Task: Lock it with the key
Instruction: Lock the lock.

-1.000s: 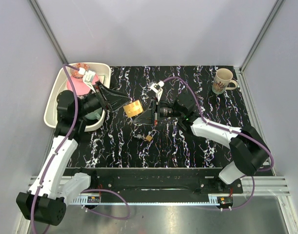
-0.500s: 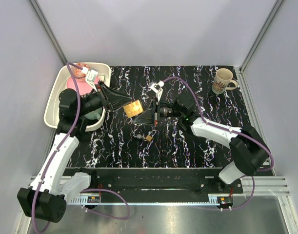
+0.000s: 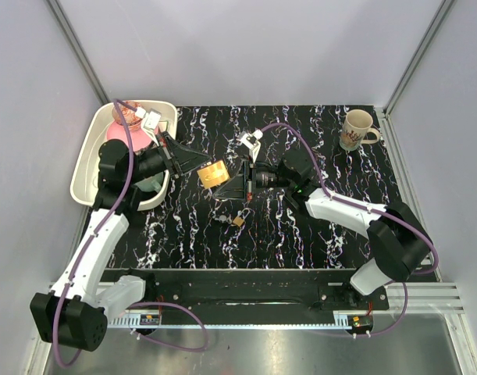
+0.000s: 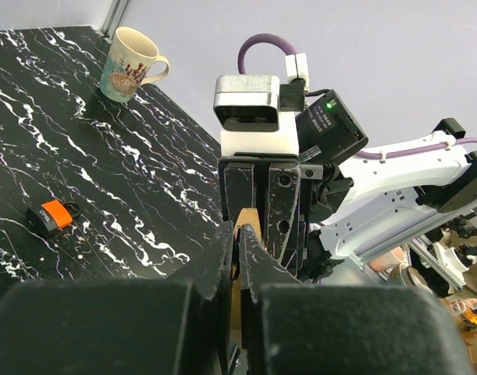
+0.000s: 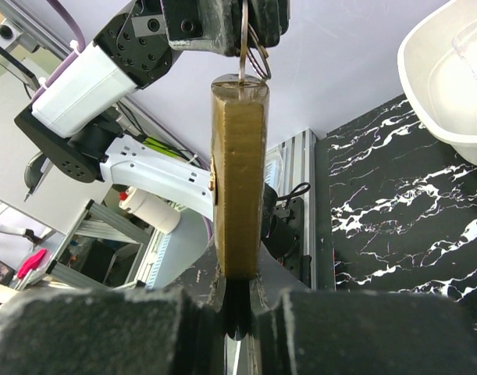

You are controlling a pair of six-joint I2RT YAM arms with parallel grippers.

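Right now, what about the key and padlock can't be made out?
Small metal key: head hidden inside left end effector, both wrist views.
Rectangular brass padlock: keyhole unseen, right wrist view edge-on; shackle unseen, that end buried in right end effector.
Top view: key too small.

Brass padlocks, two: large padlock (image 3: 215, 173) at frame centre, small padlock (image 3: 238, 221) just below it. Mug (image 3: 357, 129), one, upper right. White basin (image 3: 83, 166), one, upper left. Arms, two: left arm (image 3: 94, 246), right arm (image 3: 343, 209).
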